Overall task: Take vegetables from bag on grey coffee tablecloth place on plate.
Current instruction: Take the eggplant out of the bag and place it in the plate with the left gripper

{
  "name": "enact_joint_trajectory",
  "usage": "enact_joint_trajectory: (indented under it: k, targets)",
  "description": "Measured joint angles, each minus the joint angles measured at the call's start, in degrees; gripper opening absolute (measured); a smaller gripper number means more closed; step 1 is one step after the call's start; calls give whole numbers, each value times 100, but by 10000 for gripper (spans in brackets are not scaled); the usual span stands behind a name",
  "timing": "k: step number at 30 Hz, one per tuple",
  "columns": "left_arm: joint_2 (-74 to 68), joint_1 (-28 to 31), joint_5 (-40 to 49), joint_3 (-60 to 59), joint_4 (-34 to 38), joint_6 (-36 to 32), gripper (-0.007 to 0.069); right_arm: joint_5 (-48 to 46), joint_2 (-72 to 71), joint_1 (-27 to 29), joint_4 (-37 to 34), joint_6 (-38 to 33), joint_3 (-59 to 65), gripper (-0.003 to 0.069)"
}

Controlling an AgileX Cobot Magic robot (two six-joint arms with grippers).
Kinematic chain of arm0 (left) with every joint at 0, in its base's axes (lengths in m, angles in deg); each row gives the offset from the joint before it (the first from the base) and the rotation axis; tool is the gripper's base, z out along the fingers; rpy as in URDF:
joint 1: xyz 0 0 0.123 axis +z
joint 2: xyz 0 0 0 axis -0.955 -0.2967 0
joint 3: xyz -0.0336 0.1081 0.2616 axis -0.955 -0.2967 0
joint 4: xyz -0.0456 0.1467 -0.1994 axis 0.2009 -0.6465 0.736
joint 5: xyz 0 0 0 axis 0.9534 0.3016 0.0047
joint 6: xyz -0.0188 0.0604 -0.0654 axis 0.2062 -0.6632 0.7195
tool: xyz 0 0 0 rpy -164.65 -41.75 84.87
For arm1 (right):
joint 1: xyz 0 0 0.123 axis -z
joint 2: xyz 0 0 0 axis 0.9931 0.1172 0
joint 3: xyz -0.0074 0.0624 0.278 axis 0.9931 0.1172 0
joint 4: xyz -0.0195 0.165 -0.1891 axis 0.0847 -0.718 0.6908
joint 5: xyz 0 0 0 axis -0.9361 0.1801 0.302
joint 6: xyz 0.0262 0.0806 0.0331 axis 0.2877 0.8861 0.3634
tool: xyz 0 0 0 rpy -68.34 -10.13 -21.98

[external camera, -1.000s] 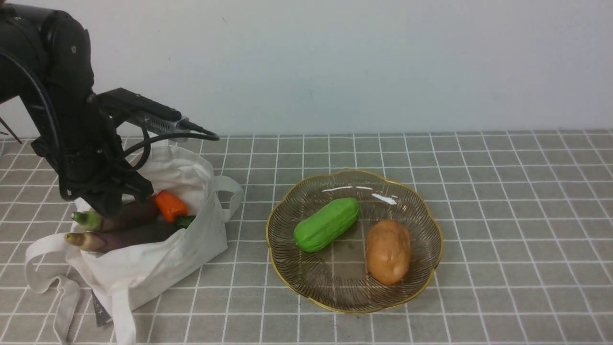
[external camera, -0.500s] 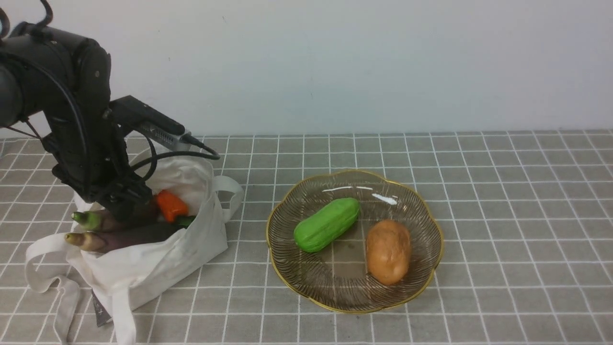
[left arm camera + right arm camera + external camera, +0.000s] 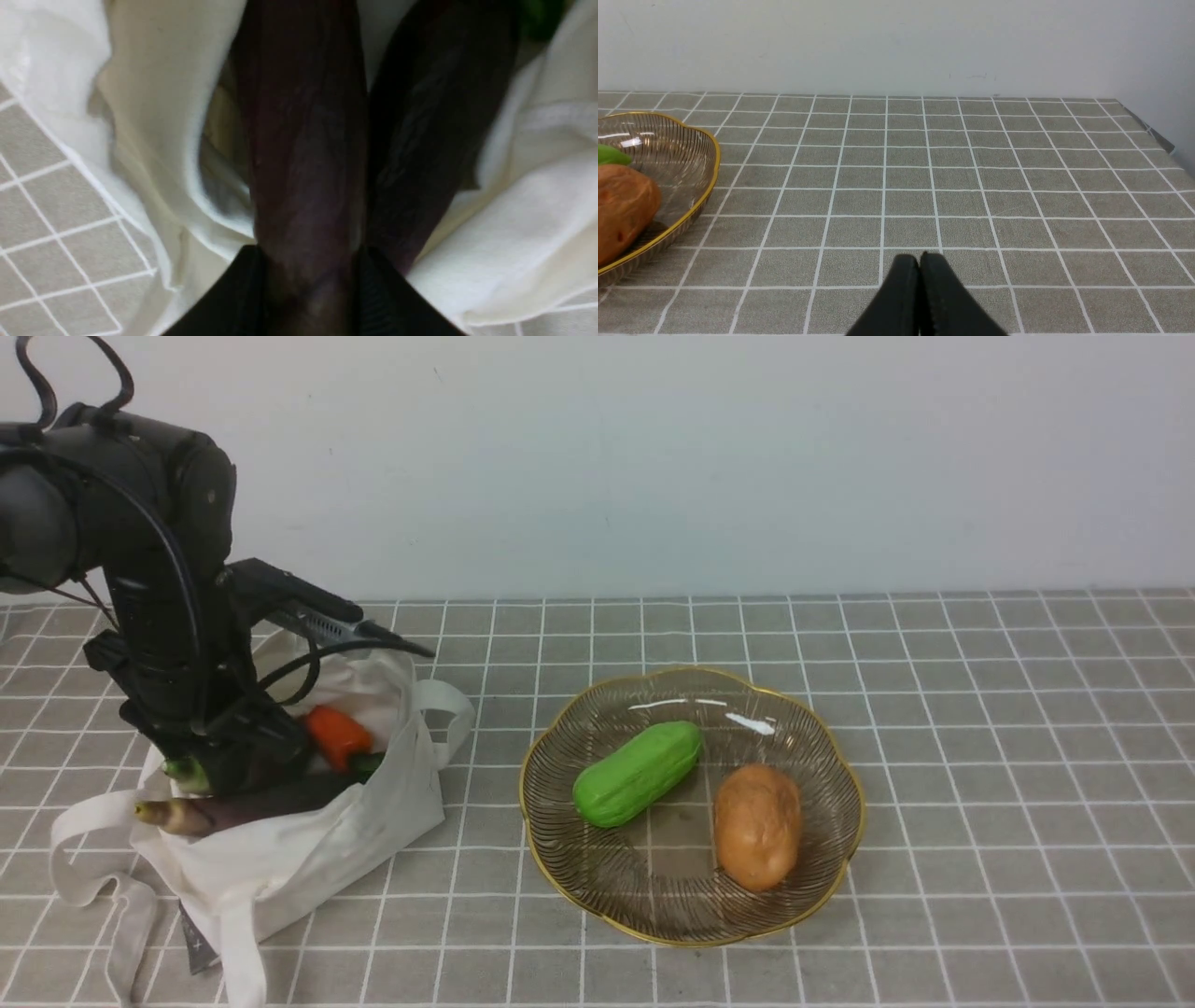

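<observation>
The off-white bag [image 3: 280,859] lies at the front left on the grey gridded tablecloth [image 3: 980,709]. Two dark purple eggplants and an orange vegetable [image 3: 334,733] stick out of its mouth. My left gripper [image 3: 247,761] reaches down into the bag. In the left wrist view its fingers [image 3: 243,284] hug the upper eggplant [image 3: 303,140] on both sides, shut on it. The lower eggplant [image 3: 434,130] lies beside it. The glass plate [image 3: 672,887] stands mid-table. My right gripper [image 3: 920,255] is shut and empty over bare cloth, right of the plate [image 3: 714,158].
A green cucumber [image 3: 637,773] and a brown potato [image 3: 756,826] lie on the plate. The bag's loop handles [image 3: 89,868] trail toward the front left. A white wall stands behind the table. The table's right edge shows in the right wrist view [image 3: 1153,135].
My left arm has come down and slightly right into the bag's mouth, over the upper eggplant. Both eggplant stems have shifted a little right and down. The plate's contents have not moved.
</observation>
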Motion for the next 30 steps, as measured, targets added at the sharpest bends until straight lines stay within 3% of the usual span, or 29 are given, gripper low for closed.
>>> enact_joint_trajectory:
  k: [13,16,23,30]
  targets:
    - [1028,-559,114,74,340,169,219,0,0,0,0,0,0,-13]
    - [1561,-747,193,74,719,279,219,0,0,0,0,0,0,-13]
    - [2268,-1843,187,80,1988,-132,219,0,0,0,0,0,0,-13]
    - [1569,-2866,-1004,80,2179,-229,219,0,0,0,0,0,0,-13]
